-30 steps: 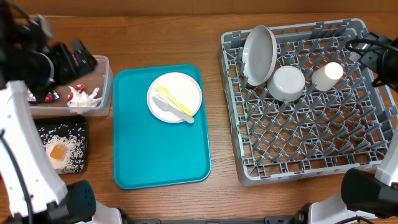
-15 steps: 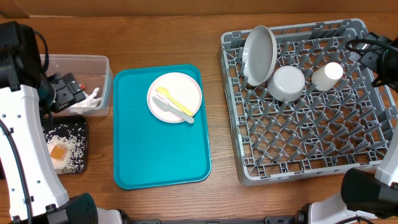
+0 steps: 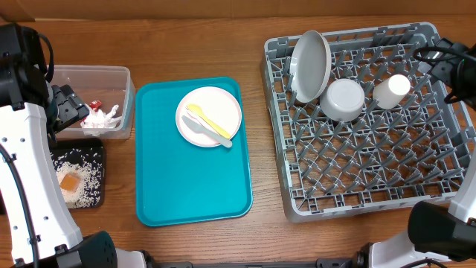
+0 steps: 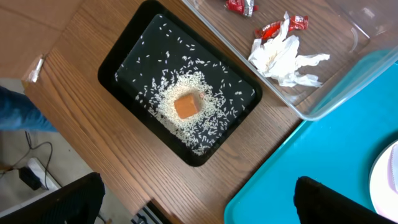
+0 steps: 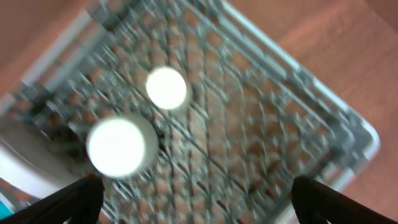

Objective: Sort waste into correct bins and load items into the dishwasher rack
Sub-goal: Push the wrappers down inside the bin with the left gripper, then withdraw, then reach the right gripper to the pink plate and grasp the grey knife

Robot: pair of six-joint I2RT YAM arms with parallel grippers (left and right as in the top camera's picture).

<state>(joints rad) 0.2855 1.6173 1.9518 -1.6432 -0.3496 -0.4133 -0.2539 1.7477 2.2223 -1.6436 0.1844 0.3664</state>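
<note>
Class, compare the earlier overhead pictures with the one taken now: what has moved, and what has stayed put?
The left gripper, open and empty, drew back from over the clear tub toward the black tray. Nothing was gripped or released. The napkin, the plate with the yellow fork on the teal tray, the dishwasher rack and the right gripper stayed put.
</note>
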